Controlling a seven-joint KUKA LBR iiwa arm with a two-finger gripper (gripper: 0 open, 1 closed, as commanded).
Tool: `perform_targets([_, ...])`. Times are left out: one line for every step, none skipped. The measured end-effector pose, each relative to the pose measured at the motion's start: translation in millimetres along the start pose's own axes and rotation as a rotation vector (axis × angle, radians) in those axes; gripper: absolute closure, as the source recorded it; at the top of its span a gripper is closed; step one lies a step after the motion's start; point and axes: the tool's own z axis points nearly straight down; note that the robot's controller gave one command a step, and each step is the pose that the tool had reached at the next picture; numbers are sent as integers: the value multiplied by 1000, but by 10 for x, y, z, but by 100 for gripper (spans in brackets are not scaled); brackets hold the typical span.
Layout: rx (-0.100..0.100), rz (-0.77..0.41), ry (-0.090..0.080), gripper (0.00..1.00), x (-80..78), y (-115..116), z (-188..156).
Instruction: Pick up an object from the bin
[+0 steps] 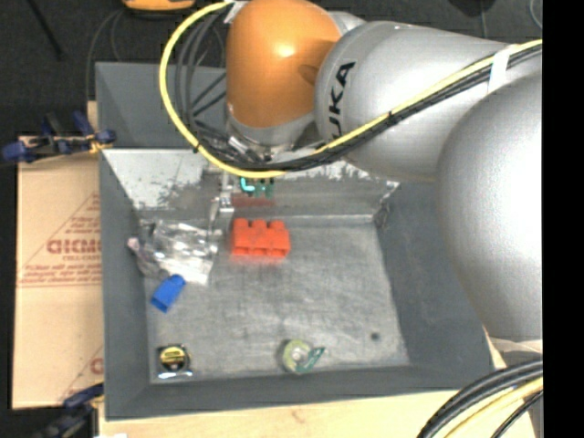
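Lying just beside wrist [274, 71], orange block [259, 239]

Orange block [259, 239], blue piece [167, 293], grey bin [401, 272].

This looks like a robot lab. A big silver robot arm [411, 89] with an orange cap [274, 53] and a yellow cable [164, 73] leans over a grey metal bin [422, 281]. The name KUKA is on the arm. The floor [46, 80] around is dark.
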Motion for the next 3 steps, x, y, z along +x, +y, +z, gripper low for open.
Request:
perform_targets([6, -107, -1, 0, 27, -458, 1402])
perform_targets([-7, 51, -18, 0, 310, -718, 1499])
perform_targets([3, -61, -14, 0, 89, -165, 1508])
